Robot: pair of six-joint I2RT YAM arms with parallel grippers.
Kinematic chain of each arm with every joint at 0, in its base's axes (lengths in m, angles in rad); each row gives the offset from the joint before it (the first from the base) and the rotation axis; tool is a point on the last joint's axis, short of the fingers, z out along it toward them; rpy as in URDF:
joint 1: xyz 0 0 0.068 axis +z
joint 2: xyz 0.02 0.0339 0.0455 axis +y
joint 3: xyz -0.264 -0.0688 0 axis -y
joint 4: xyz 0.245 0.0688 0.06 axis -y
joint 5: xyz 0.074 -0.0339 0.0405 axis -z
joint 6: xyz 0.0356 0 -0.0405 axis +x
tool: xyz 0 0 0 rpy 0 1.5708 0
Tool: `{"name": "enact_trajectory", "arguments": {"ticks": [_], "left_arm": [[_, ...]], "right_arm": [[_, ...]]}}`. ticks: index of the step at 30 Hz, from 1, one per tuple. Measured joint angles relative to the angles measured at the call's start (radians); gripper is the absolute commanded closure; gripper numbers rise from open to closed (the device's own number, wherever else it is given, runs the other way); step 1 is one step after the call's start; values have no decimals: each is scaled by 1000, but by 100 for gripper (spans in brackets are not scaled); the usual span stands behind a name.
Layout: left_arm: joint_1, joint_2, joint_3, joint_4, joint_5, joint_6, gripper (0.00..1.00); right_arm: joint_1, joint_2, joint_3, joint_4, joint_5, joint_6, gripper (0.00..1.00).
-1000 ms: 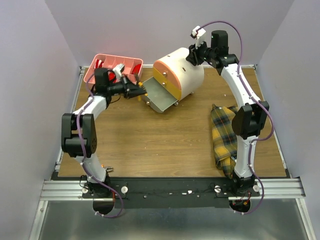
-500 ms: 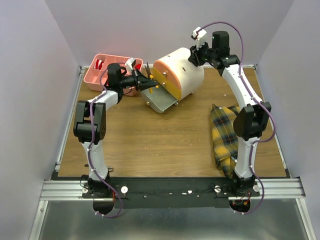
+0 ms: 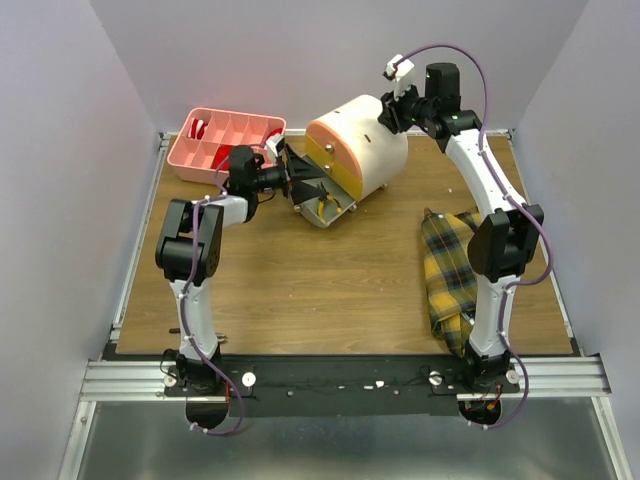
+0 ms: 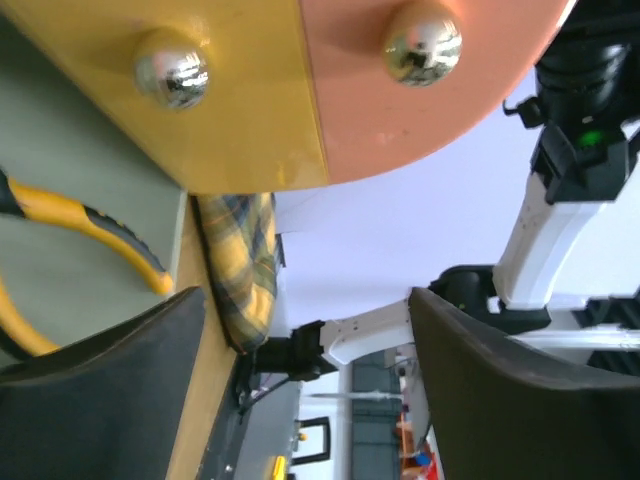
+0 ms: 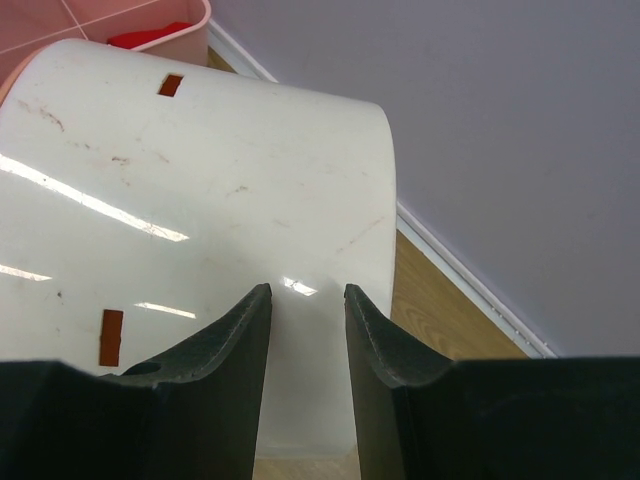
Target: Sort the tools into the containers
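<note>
The cream drawer unit lies at the table's back middle, with its orange and yellow fronts facing left. Its bottom grey drawer is pulled out. Yellow-handled pliers lie in that drawer, seen too in the left wrist view as pliers. My left gripper hovers open just over the drawer with nothing between its fingers. The pink tray sits at the back left and holds red items. My right gripper rests on the unit's cream shell, jaws apart and empty.
A yellow plaid cloth lies crumpled at the right side of the wooden table, beside the right arm. Bare wood fills the middle and front. The back wall rail runs just behind the drawer unit.
My left gripper moved right from beside the pink tray to over the drawer, shut on the pliers. It has now opened and the pliers lie in the drawer. The right arm stayed put.
</note>
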Motion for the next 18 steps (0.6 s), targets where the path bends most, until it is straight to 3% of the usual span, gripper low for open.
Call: {"name": "enact_trajectory", "arguments": {"ticks": [5,9,10,11,14,18], "left_arm": [[41,-87,-43,-117,27,53,1],[100,-251,-82,-295,67,191,1],[112,-296,-66,-408,66,301,1],[125,-353,-5,-644,45,499,1],[137,-461,179,-1078,-54,971,1],[136,-626,256,-1463,-216,1541,6]], "right_arm": [[0,0,0,0,0,0,56],[0,0,3,-3,0,0,56],[0,0,4,-4,-1,0,56],[0,0,5,-5,-1,0,56],[0,0,5,-6,-2,-1,56],[0,0,5,-8,-4,-1,56]]}}
